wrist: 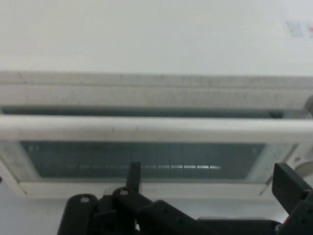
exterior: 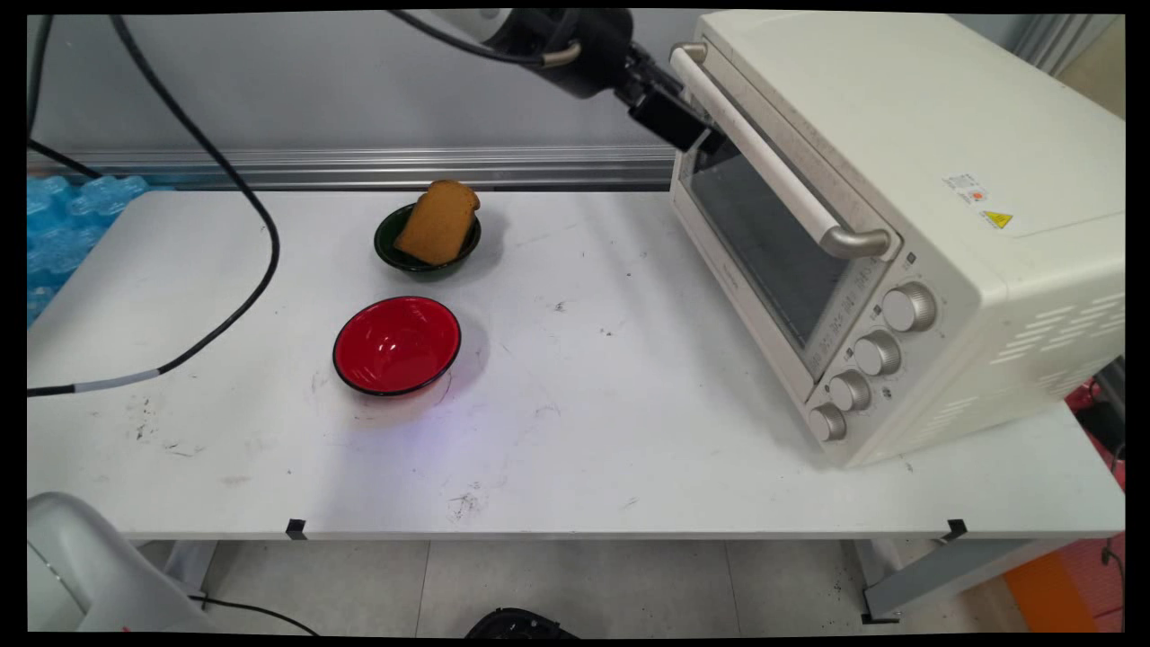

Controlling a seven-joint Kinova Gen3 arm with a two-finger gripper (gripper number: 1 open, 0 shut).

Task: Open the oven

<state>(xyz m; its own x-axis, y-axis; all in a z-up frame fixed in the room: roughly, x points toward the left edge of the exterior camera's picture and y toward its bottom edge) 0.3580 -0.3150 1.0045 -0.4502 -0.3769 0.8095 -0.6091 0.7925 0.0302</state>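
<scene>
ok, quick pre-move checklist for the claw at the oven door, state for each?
1. Claw lined up with the oven handle: ok, it sits just in front of the bar's far end.
2. Claw open wide enough for the bar: ok, in the hand view the fingers stand well apart.
3. Fingers around the handle: not ok, the bar lies beyond the fingertips.
4. Oven door shut: ok, it looks flush with the toaster oven.
5. Table in front of the door free: ok, the red bowl and green bowl with bread stand apart to the left.
</scene>
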